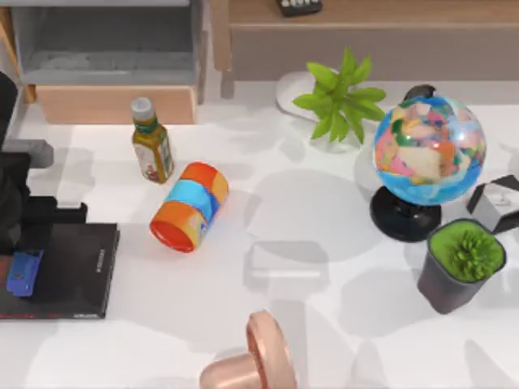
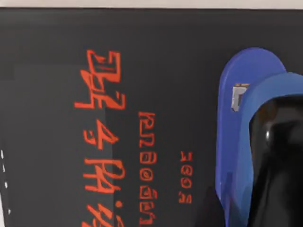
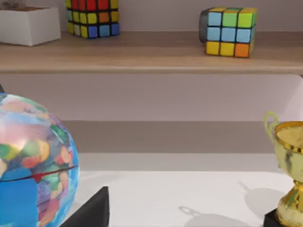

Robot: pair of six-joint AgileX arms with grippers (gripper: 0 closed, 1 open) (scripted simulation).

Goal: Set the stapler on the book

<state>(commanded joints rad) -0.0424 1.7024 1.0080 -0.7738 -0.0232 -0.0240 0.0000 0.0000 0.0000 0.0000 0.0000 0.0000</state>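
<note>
One risk remains: the left fingers (image 2: 277, 161) grip the stapler (image 2: 241, 127), which lies over the book (image 2: 118, 71) near its outer edge. Opening them while tilted could let it slide onto the worktop (image 1: 308, 243). Right arm parked.

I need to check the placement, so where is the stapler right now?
In the top view the stapler lies at the table's far left, on the left part of the book, with my left hand over it; the striped can lies farther right.
</note>
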